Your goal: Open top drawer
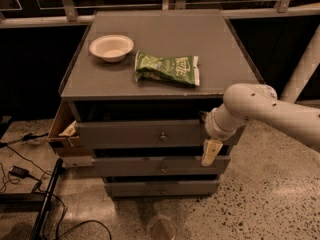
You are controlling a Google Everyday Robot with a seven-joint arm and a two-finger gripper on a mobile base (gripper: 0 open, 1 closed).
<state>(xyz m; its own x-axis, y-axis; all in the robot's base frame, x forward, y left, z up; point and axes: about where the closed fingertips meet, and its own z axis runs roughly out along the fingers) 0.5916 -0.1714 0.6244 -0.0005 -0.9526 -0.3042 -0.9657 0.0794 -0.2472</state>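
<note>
The top drawer (130, 134) is the uppermost of three grey fronts, with a small round metal knob (162, 135) at its centre. It stands pulled out a little, with a dark gap between its front and the cabinet top. My gripper (210, 146) is at the right end of this drawer front, against its edge, with a pale tip hanging down over the middle drawer (150, 166). My white arm (270, 111) comes in from the right. The bottom drawer (160, 188) is shut.
On the cabinet top (165, 39) sit a white bowl (111, 47) and a green snack bag (167, 69). A brown cardboard box (62, 131) sticks out at the cabinet's left side. Cables (20, 171) and a dark bar (47, 201) lie on the speckled floor at left.
</note>
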